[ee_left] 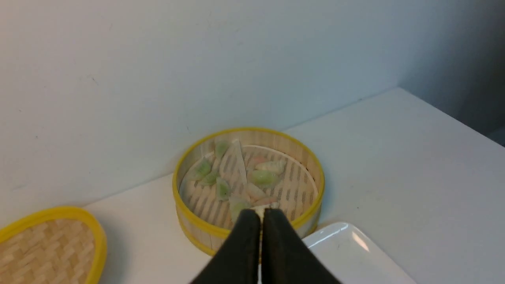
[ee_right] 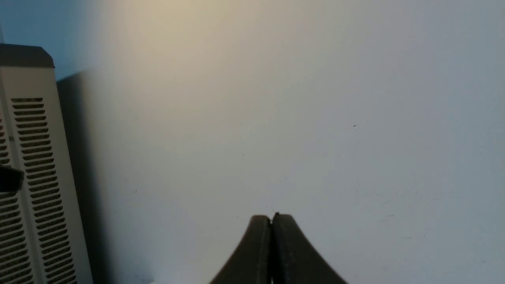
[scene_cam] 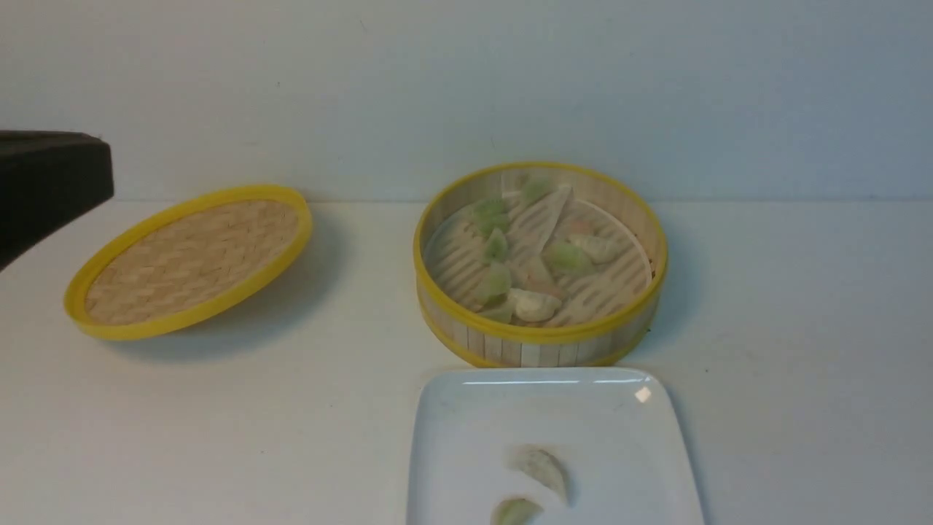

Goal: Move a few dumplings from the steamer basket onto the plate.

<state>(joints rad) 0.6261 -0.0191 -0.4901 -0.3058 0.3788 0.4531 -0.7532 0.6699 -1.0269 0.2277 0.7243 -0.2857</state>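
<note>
While the jaws of the left gripper (ee_left: pixel 261 215) and right gripper (ee_right: pixel 271 218) are closed empty, 2 dumplings (scene_cam: pixel 543 470) are found on the plate (scene_cam: pixel 466 437); others are crowded in the steamer basket (scene_cam: pixel 539 350); 1 may be crushed by an unopened descent.

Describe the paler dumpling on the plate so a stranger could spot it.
Start at the white square plate in front of the round bamboo basket. Of the two on it, pick the off-white dumpling nearer the basket; the greenish dumpling beside it is cut off by the front view's bottom edge.
</note>
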